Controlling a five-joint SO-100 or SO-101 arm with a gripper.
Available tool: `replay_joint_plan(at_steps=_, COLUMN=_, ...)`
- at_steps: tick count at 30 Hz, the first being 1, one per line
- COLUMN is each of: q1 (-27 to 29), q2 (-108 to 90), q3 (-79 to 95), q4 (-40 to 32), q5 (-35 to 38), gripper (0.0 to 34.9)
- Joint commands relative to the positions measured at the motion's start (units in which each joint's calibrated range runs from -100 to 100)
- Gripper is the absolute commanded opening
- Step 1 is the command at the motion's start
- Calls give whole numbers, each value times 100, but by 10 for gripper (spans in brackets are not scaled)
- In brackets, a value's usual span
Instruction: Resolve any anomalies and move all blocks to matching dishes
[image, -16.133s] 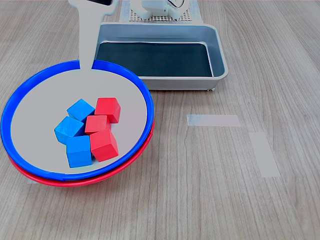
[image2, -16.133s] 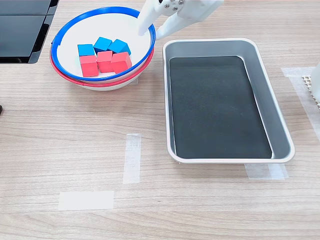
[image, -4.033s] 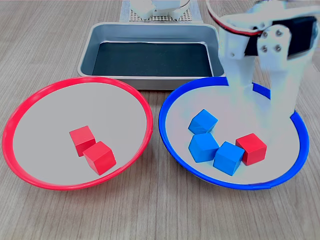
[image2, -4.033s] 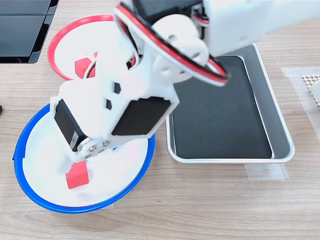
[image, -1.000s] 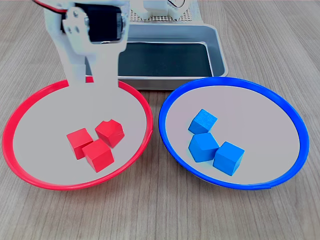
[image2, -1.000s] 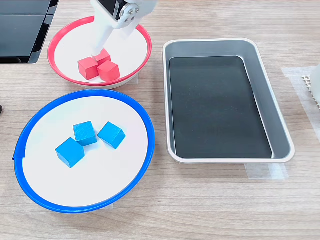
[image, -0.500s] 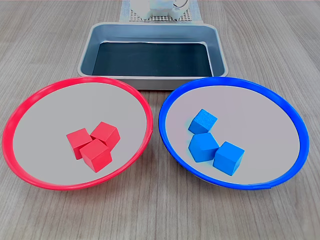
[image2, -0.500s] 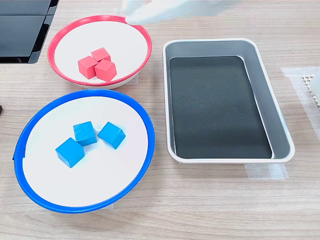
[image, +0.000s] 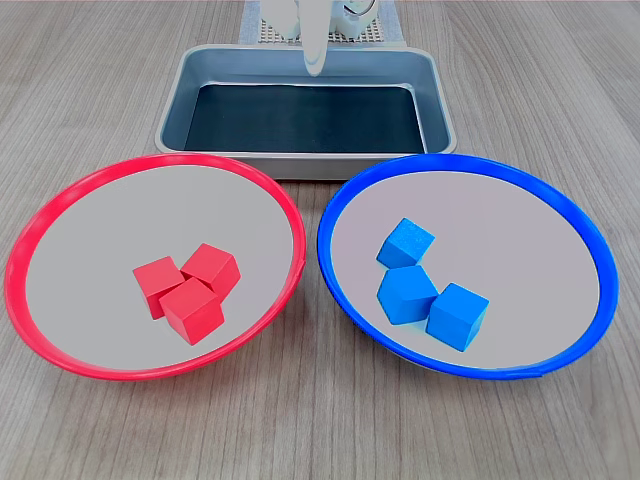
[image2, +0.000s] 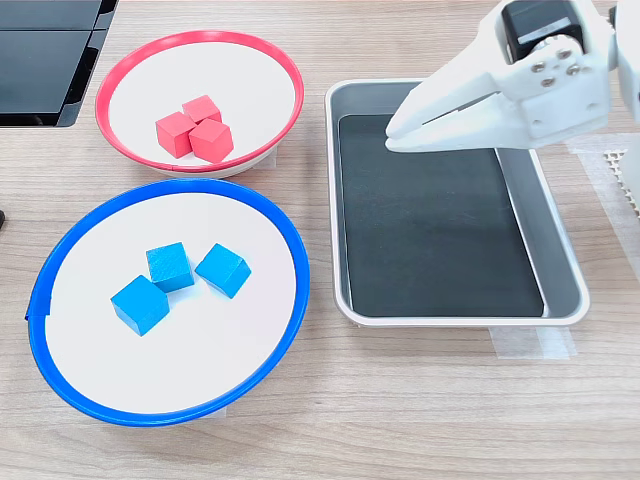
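Red blocks (image: 187, 288): three, clustered and touching, inside the red-rimmed dish (image: 60, 195).
Blue blocks (image: 425, 290): three, close together inside the blue-rimmed dish (image: 560, 205).
Dishes: side by side on the table (image: 320, 430), apart.
Grey tray (image2: 560, 262): just beside both dishes.
Fingers (image2: 420, 112): pressed together, holding nothing, hanging over the tray in the second exterior view.

First exterior view sits low and close, facing the tool (image: 314, 62) across both dishes, tray (image: 180, 90) behind them. Second exterior view looks nearly straight down, tool (image2: 392, 132) over the tray (image2: 560, 255). Both share dishes, tray and tabletop (image2: 300, 440).
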Motion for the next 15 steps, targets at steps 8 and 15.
replay_joint_plan(at_steps=8, q1=76, q2=-656, q3=0, q4=1406, q5=-176, gripper=0)
replay_joint_plan(at_steps=15, q1=94, q2=-656, q3=0, q4=1414, q5=-186, gripper=2)
